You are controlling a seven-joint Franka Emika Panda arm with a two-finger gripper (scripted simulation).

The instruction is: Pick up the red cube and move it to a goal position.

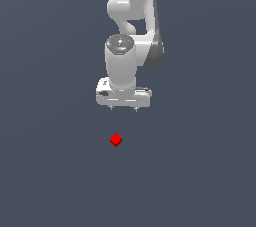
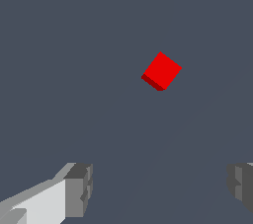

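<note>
**A:** What does the exterior view show?

**B:** A white robot arm point(image 1: 131, 26) reaches down from the top of the frame over a plain, dark grey-blue bench point(image 1: 50, 171). Its claw point(image 1: 124, 108) points downward, with two short fingertips just showing under the wide white hand. Below it, apart from it and touching nothing, sits the red cube point(image 1: 116, 140), tiny and bright, turned so one corner faces the camera. The cube lies slightly toward the exterior view's left of the claw's centre.

**A:** Is the claw holding anything?

**B:** No. In the wrist view the claw point(image 2: 160, 188) is spread wide, released. One grey finger pad point(image 2: 79, 189) stands at one edge and the other pad point(image 2: 242, 186) at the opposite edge, with bare bench between them.

**A:** And the cube in that view?

**B:** The red cube point(image 2: 161, 71) rests on the bench ahead of the fingers, outside the gap between them, rotated at an angle to the pads. Its upper face is bright red, and a darker side face shows.
</note>
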